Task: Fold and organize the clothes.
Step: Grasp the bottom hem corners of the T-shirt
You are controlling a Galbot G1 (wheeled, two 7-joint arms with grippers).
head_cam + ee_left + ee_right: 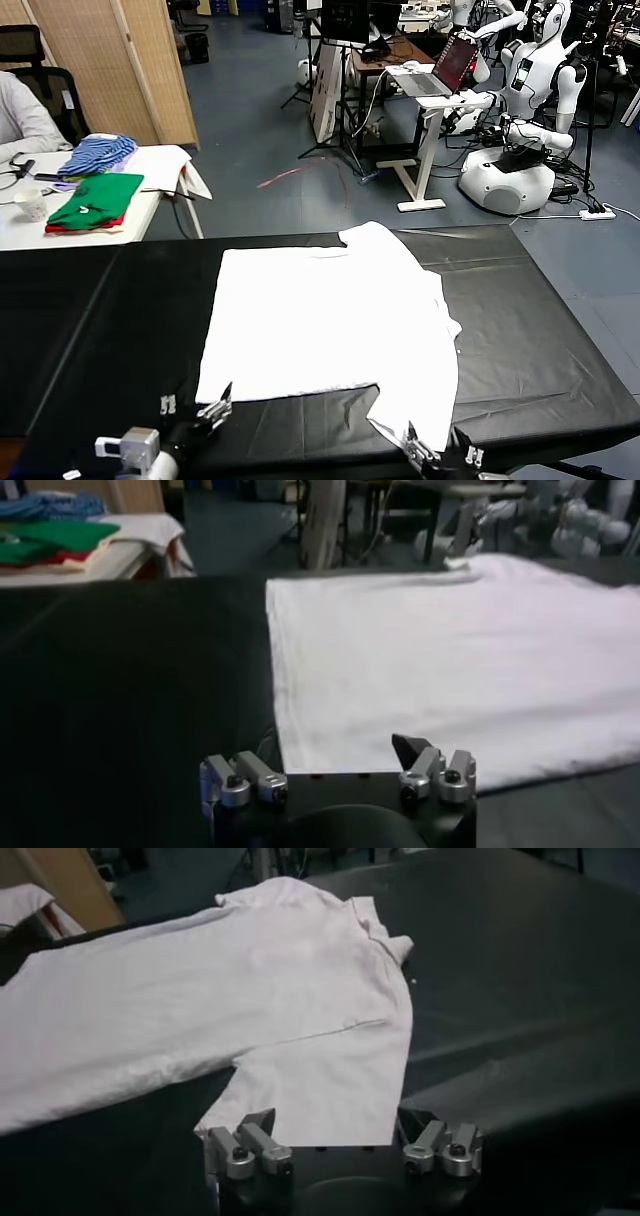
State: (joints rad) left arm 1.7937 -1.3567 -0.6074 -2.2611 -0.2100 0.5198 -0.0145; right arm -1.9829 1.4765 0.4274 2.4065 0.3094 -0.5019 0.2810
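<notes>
The white T-shirt (pixel 330 320) is being left spread flat on the black table (pixel 540 340), long axis running left to right. Both grippers are being held open at its near edge: the left gripper (pixel 195 410) at the hem corner, the right gripper (pixel 435 452) at the sleeve.

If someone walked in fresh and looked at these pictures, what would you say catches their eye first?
First, the white T-shirt spread flat in the middle of the black table, bright against the dark cover. Next, the two open grippers at the near edge: the left gripper by the shirt's near left corner, the right gripper at the near sleeve. Beyond, a side table at far left holds green and red folded garments.
</notes>
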